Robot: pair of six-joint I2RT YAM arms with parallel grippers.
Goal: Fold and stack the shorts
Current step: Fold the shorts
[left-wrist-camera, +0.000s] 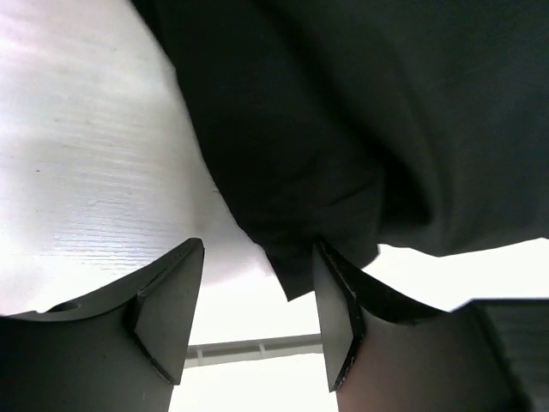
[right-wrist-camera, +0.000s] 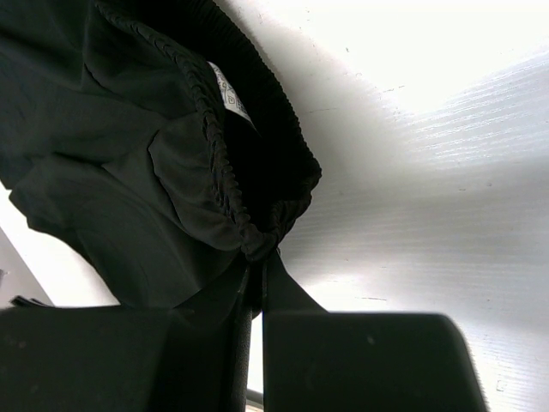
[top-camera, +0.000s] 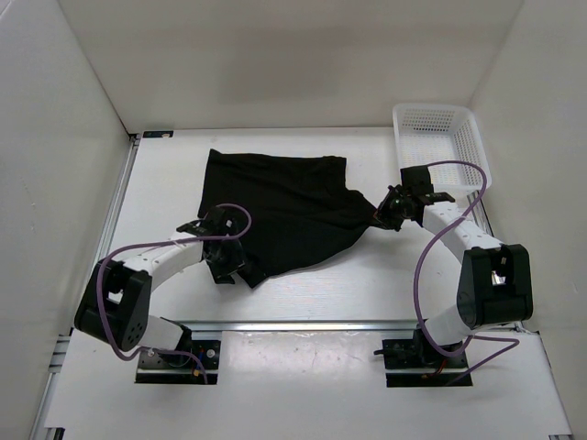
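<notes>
The black shorts [top-camera: 280, 206] lie spread on the white table, partly folded. My right gripper [top-camera: 383, 216] is shut on the gathered waistband corner [right-wrist-camera: 257, 240] at the cloth's right tip; a small pale label [right-wrist-camera: 230, 94] shows on the waistband. My left gripper [top-camera: 229, 266] sits at the shorts' near left corner with its jaws open. In the left wrist view a cloth corner [left-wrist-camera: 296, 275] hangs between the two fingers [left-wrist-camera: 167, 313], touching the right one, and is not pinched.
A white mesh basket [top-camera: 438, 147] stands at the back right, just behind the right arm. White walls enclose the table on three sides. A metal rail [top-camera: 303, 324] runs along the near edge.
</notes>
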